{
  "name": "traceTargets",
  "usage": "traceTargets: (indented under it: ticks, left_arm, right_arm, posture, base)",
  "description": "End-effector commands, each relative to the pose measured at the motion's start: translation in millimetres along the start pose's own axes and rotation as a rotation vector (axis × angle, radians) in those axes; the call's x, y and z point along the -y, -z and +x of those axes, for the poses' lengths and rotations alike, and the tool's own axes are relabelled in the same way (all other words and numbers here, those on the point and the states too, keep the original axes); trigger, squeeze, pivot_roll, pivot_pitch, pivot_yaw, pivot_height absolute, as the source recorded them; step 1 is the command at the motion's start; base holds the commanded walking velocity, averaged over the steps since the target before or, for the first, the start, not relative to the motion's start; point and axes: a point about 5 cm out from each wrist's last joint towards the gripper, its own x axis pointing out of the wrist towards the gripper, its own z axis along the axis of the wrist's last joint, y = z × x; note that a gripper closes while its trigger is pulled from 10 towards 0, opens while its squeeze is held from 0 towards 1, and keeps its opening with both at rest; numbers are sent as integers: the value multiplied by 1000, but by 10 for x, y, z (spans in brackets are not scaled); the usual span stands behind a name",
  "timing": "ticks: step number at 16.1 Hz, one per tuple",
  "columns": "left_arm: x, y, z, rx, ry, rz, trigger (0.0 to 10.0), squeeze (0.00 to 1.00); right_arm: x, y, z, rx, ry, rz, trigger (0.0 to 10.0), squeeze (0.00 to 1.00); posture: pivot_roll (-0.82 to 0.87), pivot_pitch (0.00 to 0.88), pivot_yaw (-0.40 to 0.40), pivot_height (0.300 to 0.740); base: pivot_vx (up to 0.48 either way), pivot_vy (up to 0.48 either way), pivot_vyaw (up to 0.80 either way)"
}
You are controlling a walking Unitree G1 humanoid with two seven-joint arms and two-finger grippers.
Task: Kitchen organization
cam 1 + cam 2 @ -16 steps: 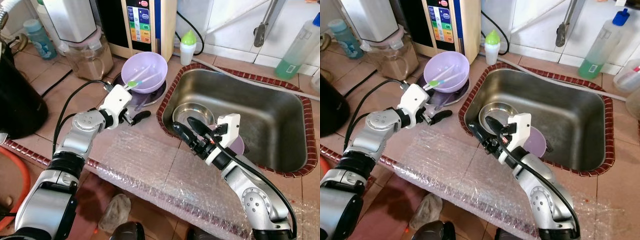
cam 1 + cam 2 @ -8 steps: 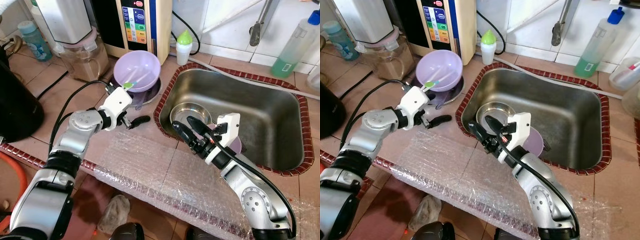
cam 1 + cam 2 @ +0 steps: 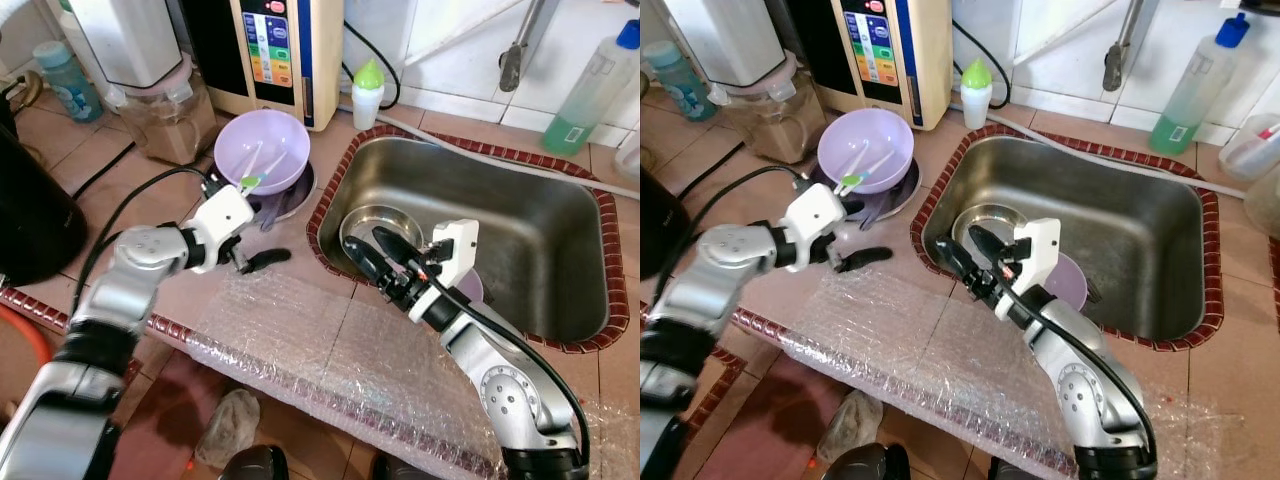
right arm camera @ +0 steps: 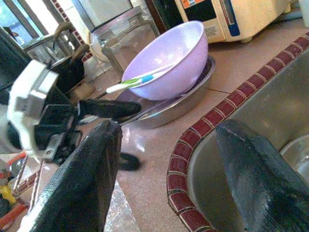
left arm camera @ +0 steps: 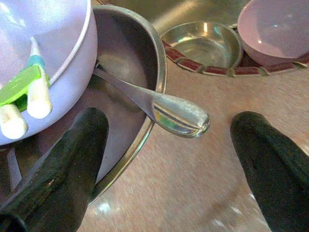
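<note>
Closest to the robot there's a crinkly sheet of bubble wrap (image 3: pixel 330 345) draped over the front edge of the tiled worktop (image 3: pixel 150 165), glossy terracotta squares with a rope-pattern trim. Just past it the left claw (image 3: pixel 250 255) hovers low over the tiles, fingers spread wide and holding nothing. From its wrist camera a shiny teardrop spoon handle (image 5: pixel 181 118) pokes out right between the two fingers, resting on the rim of a shallow steel pan (image 5: pixel 140 77).

The right claw (image 3: pixel 385 262) sits at the near lip of the sink (image 3: pixel 560 235) — also wide open, also empty.

Progress-wise, I'd say it's early days: nothing is in hand yet. The lilac plastic bowl (image 3: pixel 262 165) is stacked in that steel pan with a green-and-white toothbrush-looking thing (image 3: pixel 252 180) lying in it, and inside the brushed-steel sink a small round metal bowl (image 3: pixel 380 228) and a second purple bowl (image 3: pixel 470 290) are waiting.

Further back — a clear lidded container (image 3: pixel 160 100), a cream water appliance with coloured buttons (image 3: pixel 285 45), a little green-capped bottle (image 3: pixel 368 92), and a soap bottle (image 3: pixel 590 90) by the tiled wall.
</note>
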Motion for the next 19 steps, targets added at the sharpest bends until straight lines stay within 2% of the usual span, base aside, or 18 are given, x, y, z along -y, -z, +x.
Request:
traceTargets:
  ticks: [1, 3, 6, 10, 13, 14, 15, 19]
  left_arm:
    - [35, -6, -61, -15, 35, -2, 10000, 0]
    - [90, -5, -118, -26, 65, -10, 10000, 0]
    - [264, 25, -240, -61, 149, -32, 10000, 0]
    - [385, -40, -320, -55, 172, -36, 10000, 0]
    - [276, -103, -317, -15, 48, -1, 10000, 0]
    - [191, -184, -347, 27, -30, 5, 10000, 0]
    - [171, -225, -369, 38, -65, 38, 10000, 0]
    - [228, -335, -462, 92, -144, 44, 10000, 0]
  right_arm:
    - [5, -6, 18, 5, -4, -2, 10000, 0]
    - [4, 0, 34, 5, -6, 0, 10000, 0]
    - [4, 13, 58, 3, -11, 3, 10000, 0]
    - [12, 17, 101, 2, -22, 2, 10000, 0]
    - [15, 11, 133, 5, -25, 0, 10000, 0]
    - [28, 8, 139, 7, -22, -5, 10000, 0]
    - [43, 9, 142, 6, -19, -7, 10000, 0]
    - [90, -10, 217, 10, -24, -15, 10000, 0]
  posture:
    - [-90, 94, 74, 740]
    - [-83, 92, 73, 740]
    - [-71, 89, 69, 740]
    - [-58, 82, 60, 740]
    - [-52, 75, 53, 740]
    - [-49, 71, 48, 740]
    - [-46, 68, 44, 740]
    - [-21, 47, 28, 740]
  base:
    - [0, 0, 0]
    - [0, 0, 0]
    - [0, 0, 0]
    - [0, 0, 0]
    - [0, 0, 0]
    - [0, 0, 0]
    - [0, 0, 0]
    - [0, 0, 0]
